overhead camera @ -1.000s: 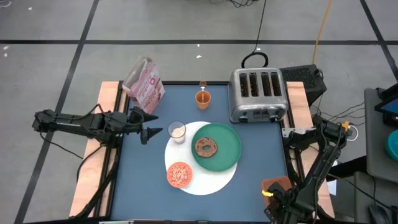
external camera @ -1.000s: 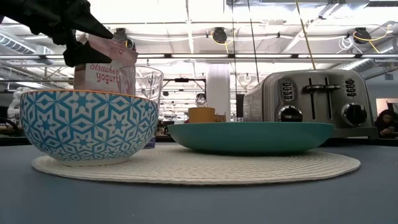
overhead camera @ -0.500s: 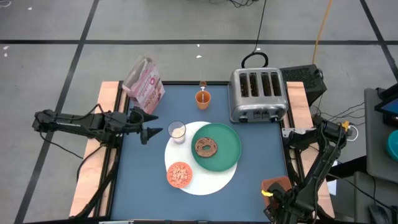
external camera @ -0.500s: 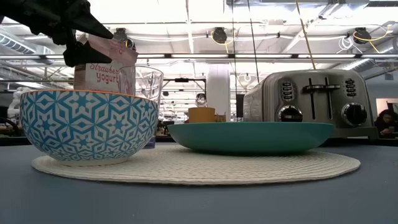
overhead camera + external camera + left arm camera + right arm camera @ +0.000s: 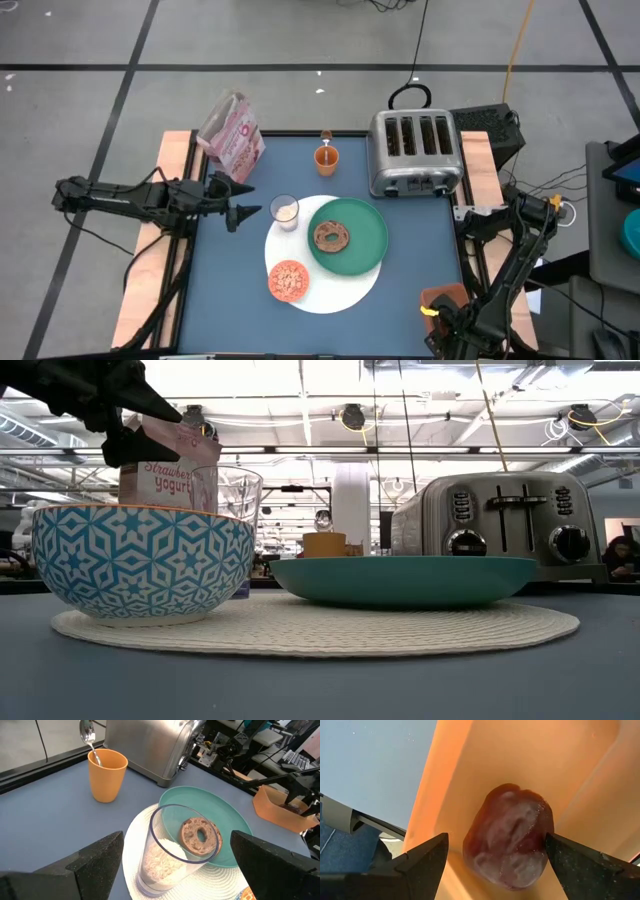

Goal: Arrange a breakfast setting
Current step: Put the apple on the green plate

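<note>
On the bench (image 5: pixel 230 300), the round white mat (image 5: pixel 335 293) carries the green plate (image 5: pixel 366 245) with the bagel (image 5: pixel 331 236). Left gripper (image 5: pixel 248 212), wide, faces the milk glass (image 5: pixel 285 211). Right gripper (image 5: pixel 495 865), wide, flanks dark red food (image 5: pixel 510 837) off the near right corner.

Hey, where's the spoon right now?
The silver spoon stands in the orange cup at the back of the table, seen from above just left of the toaster and behind the white mat.
</note>
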You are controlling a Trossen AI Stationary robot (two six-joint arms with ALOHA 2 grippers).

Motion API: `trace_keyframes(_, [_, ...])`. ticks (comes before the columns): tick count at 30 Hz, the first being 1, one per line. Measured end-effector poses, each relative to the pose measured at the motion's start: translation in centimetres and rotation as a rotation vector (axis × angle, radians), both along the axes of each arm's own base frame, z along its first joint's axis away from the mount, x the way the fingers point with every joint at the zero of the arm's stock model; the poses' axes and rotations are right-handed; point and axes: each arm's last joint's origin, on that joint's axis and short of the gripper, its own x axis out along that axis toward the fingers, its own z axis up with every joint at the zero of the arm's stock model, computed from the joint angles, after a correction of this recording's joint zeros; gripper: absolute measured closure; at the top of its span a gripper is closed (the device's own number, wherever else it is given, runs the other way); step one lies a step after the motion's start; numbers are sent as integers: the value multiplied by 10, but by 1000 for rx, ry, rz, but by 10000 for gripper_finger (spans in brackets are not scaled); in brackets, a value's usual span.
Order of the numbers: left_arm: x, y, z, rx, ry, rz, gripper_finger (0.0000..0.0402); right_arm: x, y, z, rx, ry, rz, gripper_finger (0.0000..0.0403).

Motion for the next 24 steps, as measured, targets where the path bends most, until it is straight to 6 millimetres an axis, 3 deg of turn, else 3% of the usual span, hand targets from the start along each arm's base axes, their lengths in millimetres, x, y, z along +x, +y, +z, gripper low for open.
trace_keyframes(14, [0,0,0,0,0,0,32,-9,-16,14,-56,45,1,78])
trace_keyframes(24, [0,0,1,-4,-8,1,32,-8,-11,15,-12,16,8,78])
